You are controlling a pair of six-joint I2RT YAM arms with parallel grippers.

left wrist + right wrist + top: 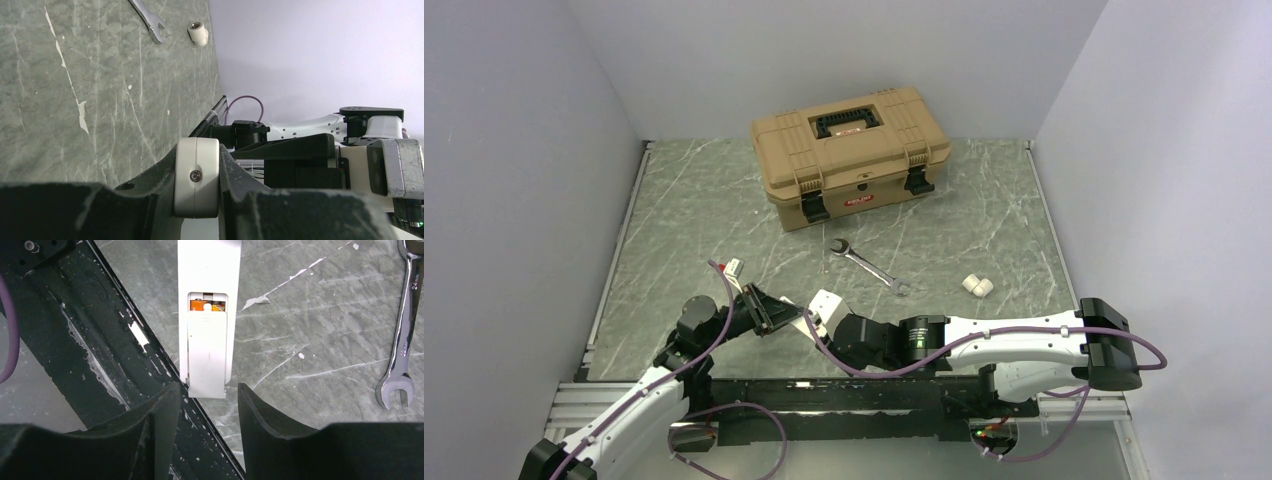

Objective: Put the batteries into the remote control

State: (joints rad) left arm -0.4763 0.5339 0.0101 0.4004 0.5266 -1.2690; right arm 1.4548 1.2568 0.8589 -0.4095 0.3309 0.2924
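Right gripper (207, 389) stands open and empty, jaws flanking the remote control's (209, 275) end above the table's (724, 200) near edge; left gripper (197, 180) clamps the other end; close off-centre and you may jam the half-slid cover (207, 357).

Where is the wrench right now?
In the top view the wrench lies flat on the table near its centre, just in front of the tan toolbox, with the white fitting to its right.
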